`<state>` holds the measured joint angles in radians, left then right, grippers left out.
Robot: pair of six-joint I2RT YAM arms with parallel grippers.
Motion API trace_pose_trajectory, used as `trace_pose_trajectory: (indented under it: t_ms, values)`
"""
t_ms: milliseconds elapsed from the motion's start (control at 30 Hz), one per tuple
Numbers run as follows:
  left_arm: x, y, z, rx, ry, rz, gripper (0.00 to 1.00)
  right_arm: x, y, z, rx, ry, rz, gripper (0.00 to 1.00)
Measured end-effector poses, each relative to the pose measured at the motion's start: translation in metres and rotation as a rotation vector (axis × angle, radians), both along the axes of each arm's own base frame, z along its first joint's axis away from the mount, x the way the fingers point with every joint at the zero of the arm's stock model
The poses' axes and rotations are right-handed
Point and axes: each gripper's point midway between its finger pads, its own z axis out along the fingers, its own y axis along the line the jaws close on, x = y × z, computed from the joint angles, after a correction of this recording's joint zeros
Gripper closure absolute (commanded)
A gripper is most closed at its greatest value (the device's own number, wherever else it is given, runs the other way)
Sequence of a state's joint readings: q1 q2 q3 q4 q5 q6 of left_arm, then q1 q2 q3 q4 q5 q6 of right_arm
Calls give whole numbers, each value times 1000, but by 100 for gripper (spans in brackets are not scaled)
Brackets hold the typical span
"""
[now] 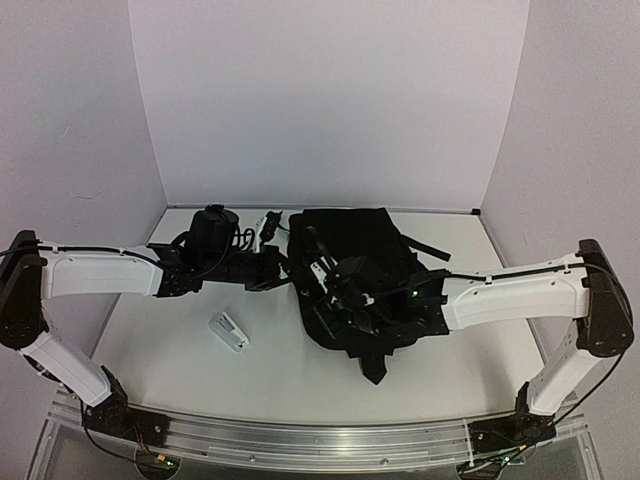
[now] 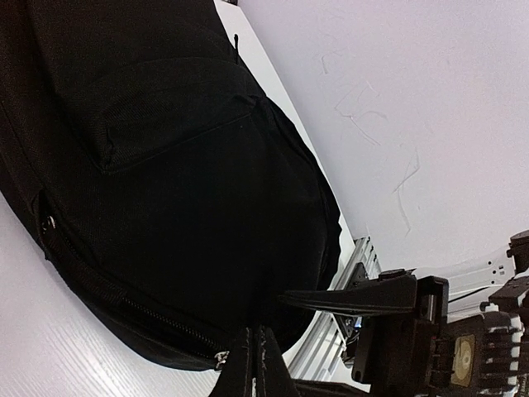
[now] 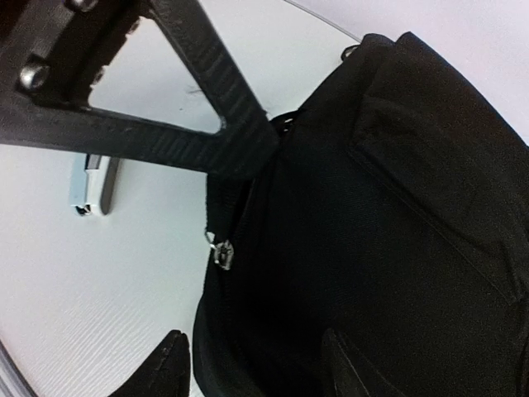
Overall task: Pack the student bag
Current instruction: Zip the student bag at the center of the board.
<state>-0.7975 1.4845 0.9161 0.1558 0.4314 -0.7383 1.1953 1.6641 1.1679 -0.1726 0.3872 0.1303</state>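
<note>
Count: one student bag [image 1: 365, 250], lying flat right of centre on the table [image 1: 180, 370]; two grippers; one small white-and-grey item [image 1: 228, 330] loose on the surface, left of the bag. I see the left gripper [image 2: 252, 368] pinched fully together, tips against the bag's zipped edge; whether fabric is caught I cannot tell. The right gripper [image 3: 256, 372] stands parted astride that edge, gripping nothing I can see. White tabletop, plain white walls [image 1: 320, 100] on three sides.

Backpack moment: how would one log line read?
left end effector shut on backpack edge | right end effector open near zip pull
</note>
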Motion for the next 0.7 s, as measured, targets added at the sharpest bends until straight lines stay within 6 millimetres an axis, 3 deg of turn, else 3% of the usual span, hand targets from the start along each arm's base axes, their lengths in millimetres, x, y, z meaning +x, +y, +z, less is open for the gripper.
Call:
trace_pose_trajectory:
  t_ms: [133, 200, 433, 700]
  values:
    - [3, 1, 0, 4, -5, 14, 100, 2, 0, 6, -8, -52, -22, 91]
    - [5, 1, 1, 9, -4, 28, 100, 0, 2, 9, -6, -69, -23, 100]
    - [21, 15, -4, 23, 49, 102, 100, -8, 6, 10, 45, -67, -34, 100]
    - [38, 31, -4, 15, 60, 139, 100, -21, -10, 16, 123, -23, -50, 100]
